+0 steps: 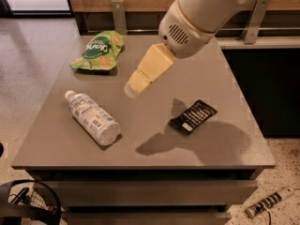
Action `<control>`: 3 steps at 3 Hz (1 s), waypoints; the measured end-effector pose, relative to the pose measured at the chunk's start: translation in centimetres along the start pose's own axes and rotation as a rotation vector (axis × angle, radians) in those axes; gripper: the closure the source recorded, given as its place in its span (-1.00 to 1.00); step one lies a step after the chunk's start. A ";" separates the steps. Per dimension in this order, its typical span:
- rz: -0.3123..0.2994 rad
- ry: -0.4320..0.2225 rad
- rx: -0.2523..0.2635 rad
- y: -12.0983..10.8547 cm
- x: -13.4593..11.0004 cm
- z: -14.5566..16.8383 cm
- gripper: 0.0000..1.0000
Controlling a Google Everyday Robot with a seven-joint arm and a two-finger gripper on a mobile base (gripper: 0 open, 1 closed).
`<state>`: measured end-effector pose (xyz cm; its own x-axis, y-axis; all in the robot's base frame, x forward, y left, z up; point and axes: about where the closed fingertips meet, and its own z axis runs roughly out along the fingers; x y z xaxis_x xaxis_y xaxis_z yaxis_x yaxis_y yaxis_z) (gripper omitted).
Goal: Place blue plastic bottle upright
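The blue plastic bottle [91, 117] lies on its side on the left part of the grey table [145, 139], white cap toward the far left, label facing up. My gripper [132, 89] hangs over the middle of the table at the end of the cream wrist and white arm. It is above the surface, to the right of and beyond the bottle, apart from it. Nothing shows in it.
A green snack bag [97, 50] lies at the table's far left. A flat black wrapper [193, 116] lies right of centre. A metal rail and wood wall run behind the table. A dark cabinet stands at the right. A power strip [268, 202] lies on the floor.
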<state>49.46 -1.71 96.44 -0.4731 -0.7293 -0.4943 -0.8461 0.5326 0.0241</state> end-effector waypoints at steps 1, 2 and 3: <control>0.002 0.128 -0.032 2.1 -5.5 4.6 -1.00; -0.003 0.129 -0.035 2.3 -5.6 4.7 -1.00; 0.013 0.179 -0.023 2.6 -6.1 5.9 -1.00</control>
<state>51.60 6.66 94.37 -0.5182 -0.7885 -0.3312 -0.8441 0.5338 0.0499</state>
